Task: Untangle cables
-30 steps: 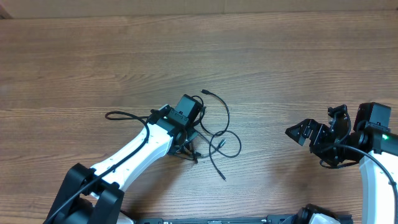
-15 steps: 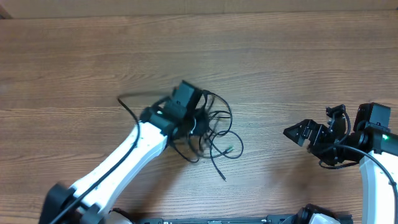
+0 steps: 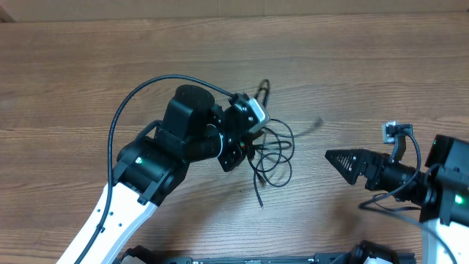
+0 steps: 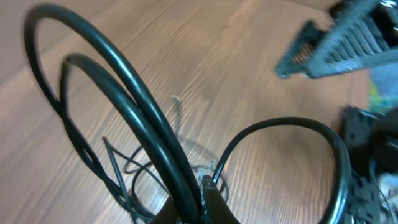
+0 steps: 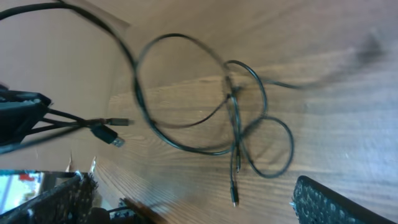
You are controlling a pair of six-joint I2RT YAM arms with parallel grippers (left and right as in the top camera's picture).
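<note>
Two claws: left claw [image 3: 248, 138] pinched shut on the cables [image 3: 277, 150]; right claw [image 3: 344, 161] wide, holding nothing.
Cables: crossed loops hanging from left claw onto the desk [image 3: 366, 66], mid-desk.
Progress: by my judgement early; knot not yet opened, strands unseparated.

The counter [image 3: 352, 73] is a brown wood-grain top, its grain running from side to side. The cables [image 3: 272, 155], thin and black, lie on it in a few overlapping loops just right of the left jaws and well left of the right jaws. Some strands rise off the wood toward the left jaws. One loose end trails toward the near edge.
</note>
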